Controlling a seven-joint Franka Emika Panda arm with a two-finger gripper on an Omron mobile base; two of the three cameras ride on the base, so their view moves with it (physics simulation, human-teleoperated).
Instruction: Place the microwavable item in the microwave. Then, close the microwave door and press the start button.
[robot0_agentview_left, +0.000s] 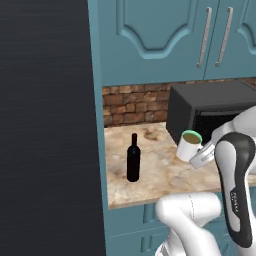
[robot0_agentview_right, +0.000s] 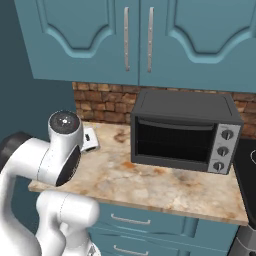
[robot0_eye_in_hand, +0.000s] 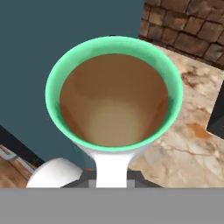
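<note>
The microwavable item, a white mug with a green rim, hangs tilted above the counter, just in front of the dark countertop oven. My gripper is shut on its handle from the right. In the hand view the mug is seen from above, brown liquid inside. Its white handle runs down between my gripper tips. The microwave and the microwave door are out of view.
A dark wine bottle stands on the marble counter left of the mug. The dark countertop oven with knobs sits against the brick wall. Teal cabinets hang above. A tall dark panel bounds the counter's left end.
</note>
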